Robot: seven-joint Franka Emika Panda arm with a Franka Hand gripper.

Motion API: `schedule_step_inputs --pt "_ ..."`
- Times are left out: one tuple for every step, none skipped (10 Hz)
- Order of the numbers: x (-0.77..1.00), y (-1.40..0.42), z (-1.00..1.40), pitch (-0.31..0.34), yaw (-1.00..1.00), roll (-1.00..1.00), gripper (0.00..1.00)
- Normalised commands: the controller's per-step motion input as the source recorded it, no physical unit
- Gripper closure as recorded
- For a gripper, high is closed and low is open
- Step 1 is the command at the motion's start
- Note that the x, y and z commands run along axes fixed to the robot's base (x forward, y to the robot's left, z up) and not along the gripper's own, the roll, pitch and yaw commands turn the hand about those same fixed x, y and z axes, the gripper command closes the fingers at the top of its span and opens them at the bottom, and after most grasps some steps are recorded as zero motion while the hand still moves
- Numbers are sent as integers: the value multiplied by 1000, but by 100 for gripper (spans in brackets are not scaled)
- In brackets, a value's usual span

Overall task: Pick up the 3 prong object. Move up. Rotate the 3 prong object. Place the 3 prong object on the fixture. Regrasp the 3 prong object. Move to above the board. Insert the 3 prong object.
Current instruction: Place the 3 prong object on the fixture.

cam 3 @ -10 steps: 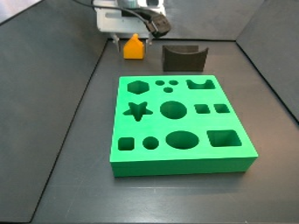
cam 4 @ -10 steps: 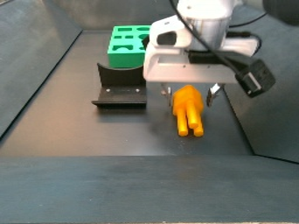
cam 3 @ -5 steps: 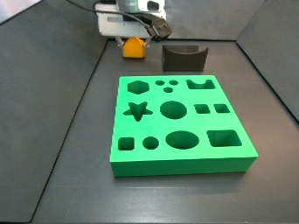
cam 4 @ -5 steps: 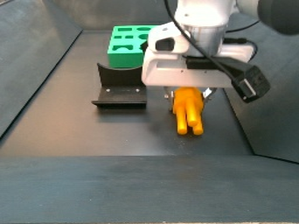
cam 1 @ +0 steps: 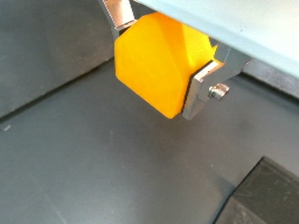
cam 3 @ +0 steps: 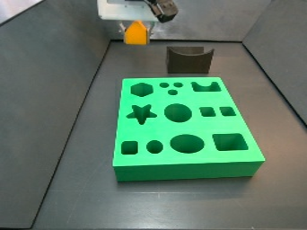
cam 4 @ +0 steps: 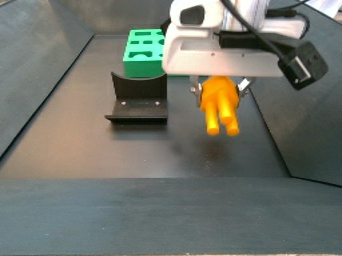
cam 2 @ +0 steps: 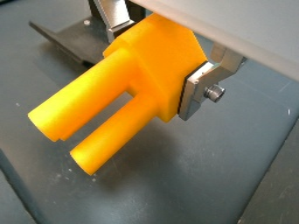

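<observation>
Gripper [cam 4: 218, 88] clamped on 2 prong object [cam 4: 221, 108], raised off floor, fixture [cam 4: 136, 100] beside, board [cam 4: 146, 51] behind.

The pincer [cam 4: 218, 90] hangs from a boxy white wrist housing [cam 4: 214, 55] with rounded corners. A black camera module [cam 4: 301, 68] is fixed to the housing's right side, and dark cables [cam 4: 254, 18] loop above it. In both wrist views the fingers [cam 2: 201, 87] are flat silver metal plates; one carries a round silver screw head [cam 1: 218, 89]. In a side view the housing [cam 3: 126, 10] shows white, with a dark fitting at its right.
</observation>
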Motion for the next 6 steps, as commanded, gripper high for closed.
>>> schedule_step_inputs --pt "0 0 1000 3 -2 5 100" --pt "-11 -1 1000 16 -7 9 100" --pt "-16 2 1000 18 -13 21 100" --pt "-22 4 1000 25 -17 33 100" --pt "-25 6 1000 30 -19 38 100" --pt "-29 11 1000 36 -18 47 100"
